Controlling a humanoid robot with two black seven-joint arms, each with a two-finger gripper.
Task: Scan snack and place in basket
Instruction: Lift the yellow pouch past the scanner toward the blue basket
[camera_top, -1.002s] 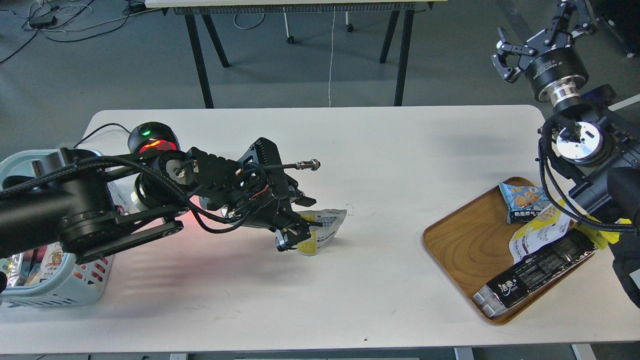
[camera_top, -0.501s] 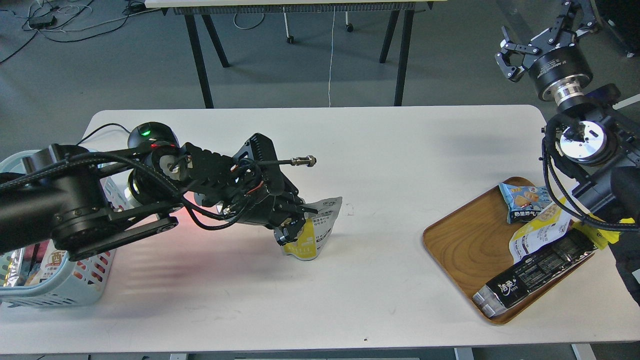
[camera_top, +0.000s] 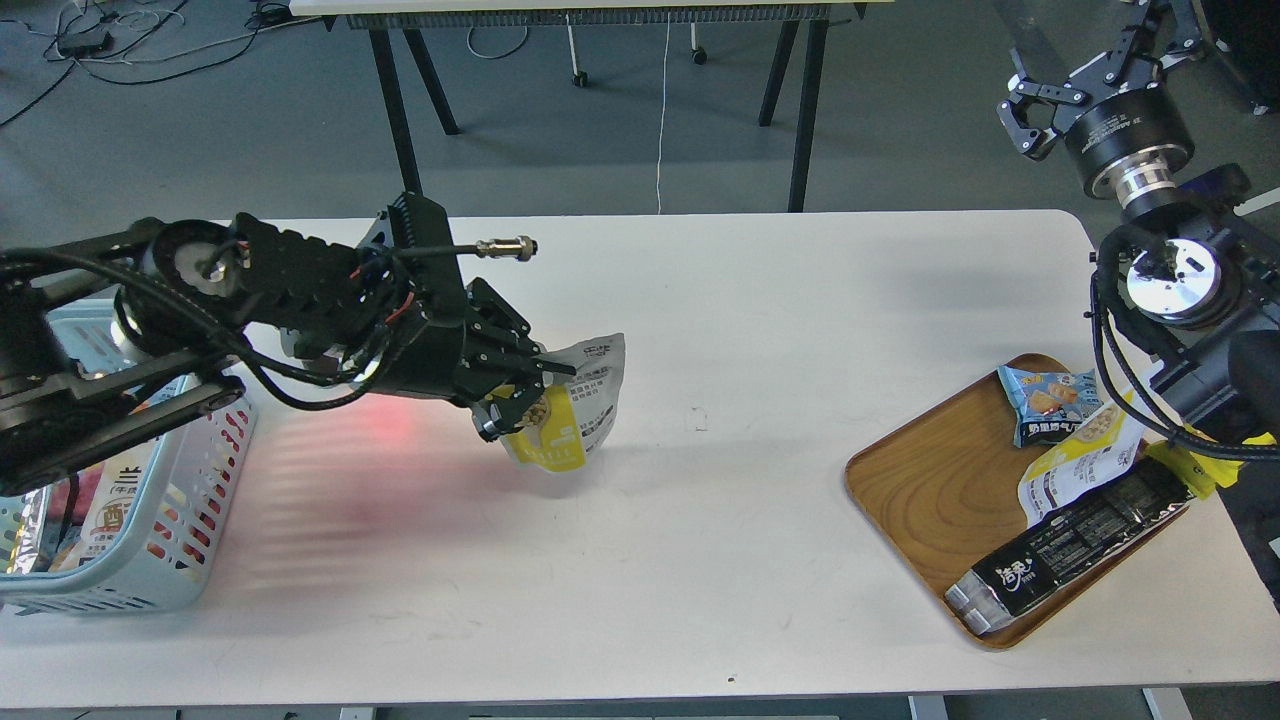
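My left gripper (camera_top: 520, 395) is shut on the snack (camera_top: 575, 405), a small pouch with a yellow lower half and a pale printed top. It holds the pouch upright above the white table, left of centre. The light blue slotted basket (camera_top: 195, 530) stands at the table's left edge, partly hidden under my left arm, with packs inside. A red glow lies on the table between the basket and the pouch. My right gripper (camera_top: 1100, 55) is raised high at the far right, off the table, open and empty.
A wooden tray (camera_top: 925, 480) sits at the right with a blue snack pack (camera_top: 1045, 400), a flatter yellow-and-white pouch (camera_top: 1080, 460) and a long black bar pack (camera_top: 1070, 545). The scanner is hidden behind my left arm. Table legs stand beyond the far edge.
My left arm has lifted the snack and carried it left, toward the basket. The scanner's green and red lights are now hidden behind the arm. The right gripper drifted slightly up and right.
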